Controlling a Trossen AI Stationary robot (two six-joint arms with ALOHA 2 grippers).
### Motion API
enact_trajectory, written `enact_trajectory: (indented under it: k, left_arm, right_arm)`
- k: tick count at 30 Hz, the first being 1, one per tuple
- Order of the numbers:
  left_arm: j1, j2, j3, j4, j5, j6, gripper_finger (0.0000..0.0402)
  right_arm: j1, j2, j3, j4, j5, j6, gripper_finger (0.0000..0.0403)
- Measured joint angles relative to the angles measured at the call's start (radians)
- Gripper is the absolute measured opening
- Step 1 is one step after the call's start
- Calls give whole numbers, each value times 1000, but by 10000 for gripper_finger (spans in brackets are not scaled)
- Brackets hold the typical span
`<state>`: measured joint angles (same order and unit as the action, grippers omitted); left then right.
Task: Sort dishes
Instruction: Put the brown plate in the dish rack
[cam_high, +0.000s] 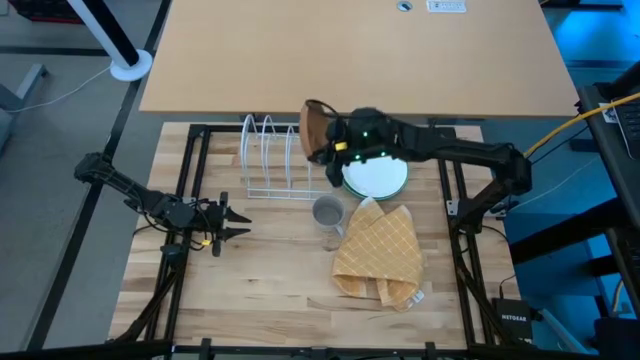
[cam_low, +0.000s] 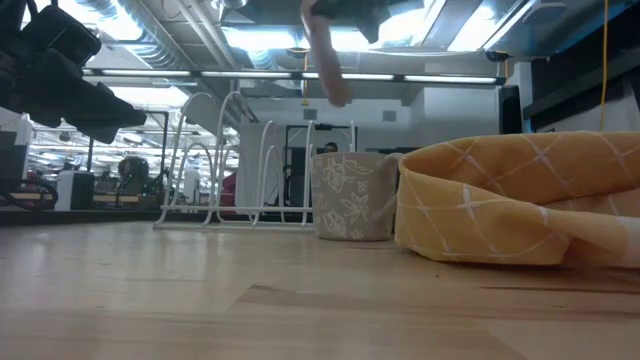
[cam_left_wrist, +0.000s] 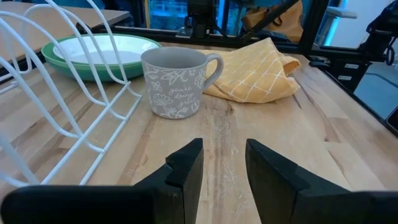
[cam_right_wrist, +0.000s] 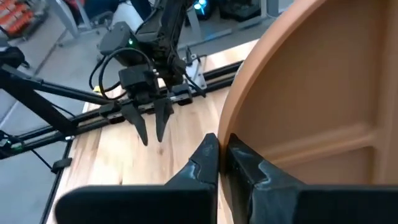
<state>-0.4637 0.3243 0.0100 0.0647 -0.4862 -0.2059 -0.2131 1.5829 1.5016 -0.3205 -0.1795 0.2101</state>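
Pale wooden table (cam_high: 260, 290) carries a white wire rack (cam_high: 272, 160), a grey mug (cam_high: 327, 212), a yellow checked cloth (cam_high: 380, 255) and a stack of plates. I find the right gripper (cam_right_wrist: 219, 155) clenched on the rim of the brown plastic plate (cam_high: 315, 130), held on edge in the air over the rack's right end. I judge this plate light, stiff and unlikely to break; its smooth rim could slip in a thin edge pinch, so a hold taken deeper toward the raised inner ledge would serve better. The white plate (cam_left_wrist: 102, 51) rests inside the green plate (cam_left_wrist: 74, 65), just beside the mug; both look heavier and more fragile. The left gripper (cam_left_wrist: 222, 163) waits released over the table's left side, close to the rack. I can find no dark teal plate. The right arm covers part of the stack from above, and the low view cuts off all but the plastic plate's lower edge
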Motion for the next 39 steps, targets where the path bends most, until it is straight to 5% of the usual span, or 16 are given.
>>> enact_trajectory:
  k: [10,39]
  left_arm:
    - [0,0,0,0,0,-27,113]
    - [0,0,0,0,0,-27,113]
  right_arm:
    - [-3,0,-237,312,-17,128,11]
    - [-3,-2,-440,316,173,152,44]
